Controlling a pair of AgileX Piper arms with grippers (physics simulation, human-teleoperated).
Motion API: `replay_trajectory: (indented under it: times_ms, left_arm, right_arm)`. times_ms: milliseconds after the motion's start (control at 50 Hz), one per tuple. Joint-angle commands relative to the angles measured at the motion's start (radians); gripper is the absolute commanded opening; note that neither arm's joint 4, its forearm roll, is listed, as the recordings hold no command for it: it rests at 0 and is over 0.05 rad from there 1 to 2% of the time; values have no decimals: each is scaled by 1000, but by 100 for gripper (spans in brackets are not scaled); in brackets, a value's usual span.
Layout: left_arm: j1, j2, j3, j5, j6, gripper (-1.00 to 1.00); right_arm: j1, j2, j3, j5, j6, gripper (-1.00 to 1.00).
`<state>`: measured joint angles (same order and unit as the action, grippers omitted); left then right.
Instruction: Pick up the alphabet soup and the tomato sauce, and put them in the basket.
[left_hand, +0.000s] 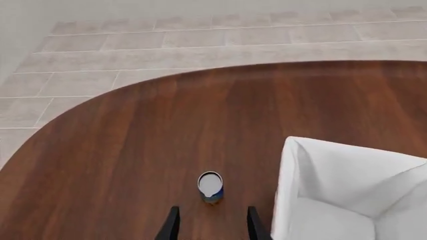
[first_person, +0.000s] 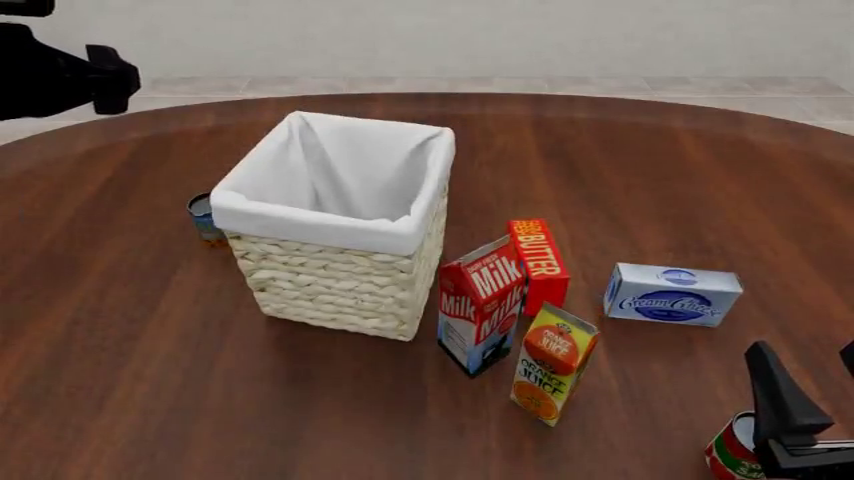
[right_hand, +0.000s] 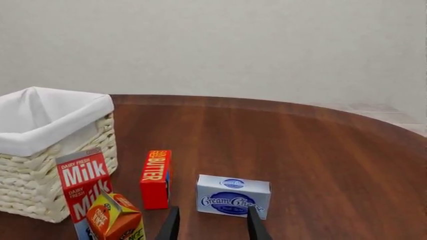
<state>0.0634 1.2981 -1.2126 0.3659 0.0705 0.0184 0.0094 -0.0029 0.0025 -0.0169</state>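
Note:
The alphabet soup (first_person: 203, 217), a small can with a blue-and-orange label, stands on the table just left of the basket (first_person: 334, 285). In the left wrist view the can (left_hand: 210, 186) stands just ahead of my open left gripper (left_hand: 212, 227), beside the basket's white liner (left_hand: 333, 185). Only a dark part of the left arm (first_person: 60, 70) shows in the front view. The tomato sauce (first_person: 731, 455), a red, green and white can, stands at the front right, partly hidden under my right gripper (first_person: 811, 385). The right gripper (right_hand: 212, 226) is open and empty.
To the right of the basket stand a milk carton (first_person: 478, 305), a red butter box (first_person: 538, 262) and an orange juice carton (first_person: 554, 362). A blue cream cheese box (first_person: 671, 294) lies further right, just ahead of the right fingers (right_hand: 233, 196). The table's far edge is curved.

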Motion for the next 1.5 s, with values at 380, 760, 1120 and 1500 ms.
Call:
replay_trajectory:
  times_ms: [380,760,1120,1500]
  left_arm:
    - [29,190,-87,-6,-4,100]
    - [10,304,-135,-11,-27,100]
    - [30,412,-177,-29,-12,100]
    - [34,483,-201,-43,-14,100]
  right_arm:
    - [0,7,1,-6,-7,100]
    - [1,2,1,-1,-9,100]
    - [1,8,1,-7,-9,100]
    - [0,5,1,-4,-6,100]
